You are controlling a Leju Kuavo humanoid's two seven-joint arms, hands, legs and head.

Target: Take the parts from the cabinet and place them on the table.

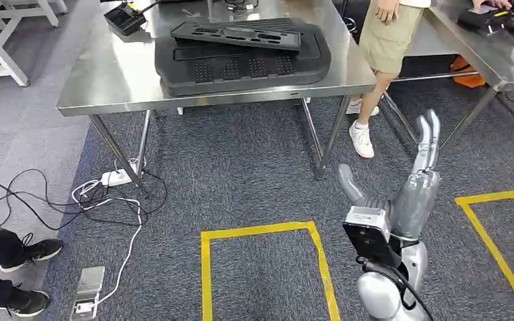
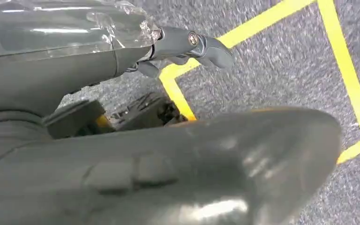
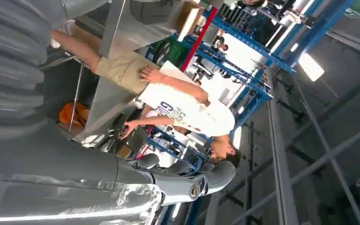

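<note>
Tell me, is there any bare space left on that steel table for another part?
Yes. The steel table is bare along its left side, between the stacked black parts and the left edge, below the small black box. The middle and right are crowded by those parts.

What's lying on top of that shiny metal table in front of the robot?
On the metal table lies a big black plastic tray with a flatter black panel resting on it, plus a small black box near the far corner. Anything beneath the tray is hidden.
</note>
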